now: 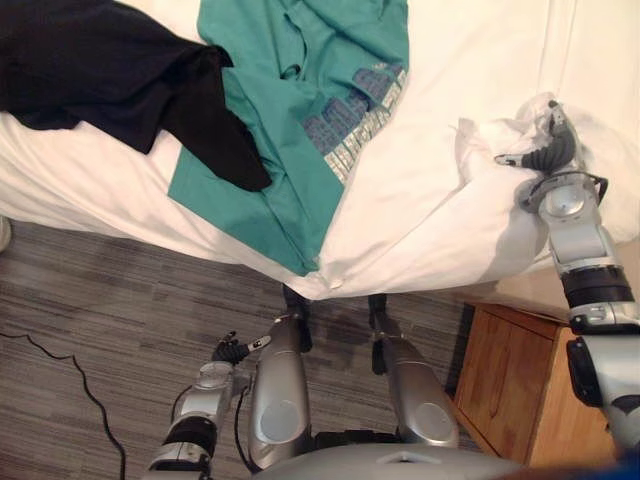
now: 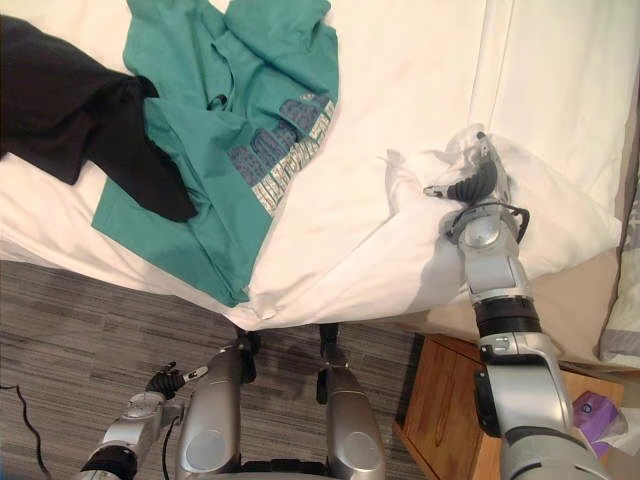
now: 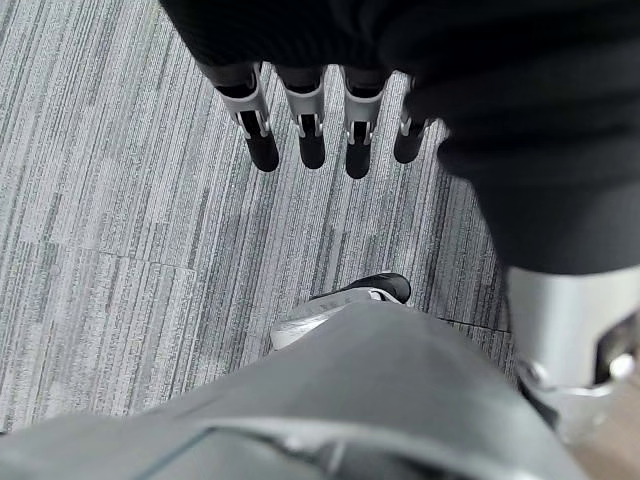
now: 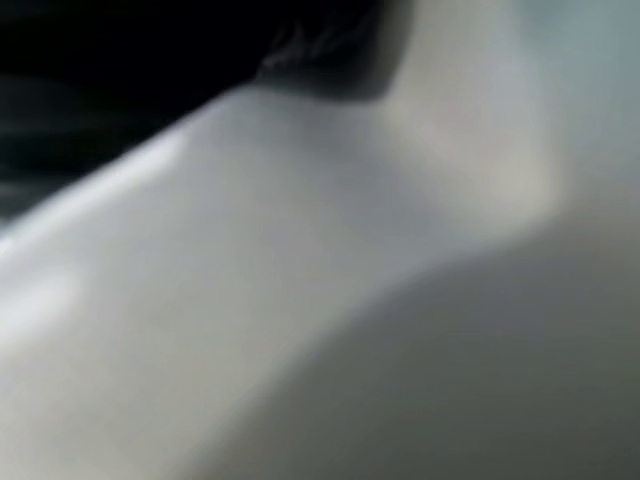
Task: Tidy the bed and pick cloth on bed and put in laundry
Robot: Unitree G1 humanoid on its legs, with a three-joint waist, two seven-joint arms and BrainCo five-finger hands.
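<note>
Right hand (image 2: 472,185) has open fingers starting to close on a bunch of duvet (image 2: 400,120) — pull slow and level so it flattens, no snag. Left hand (image 1: 228,350) hangs relaxed over floor (image 1: 100,300). Green shirt (image 1: 300,100), black cloth (image 1: 100,70) lie on the duvet — untouched.

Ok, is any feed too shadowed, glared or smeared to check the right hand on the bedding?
Left eye view: even light, no glare; the right hand sits in bunched white bedding, which hides some of its fingers. Right wrist view: pale cloth right against the lens, a dark patch in one corner, nothing readable. Left wrist view: clear, the left hand open over the grey floor.
</note>
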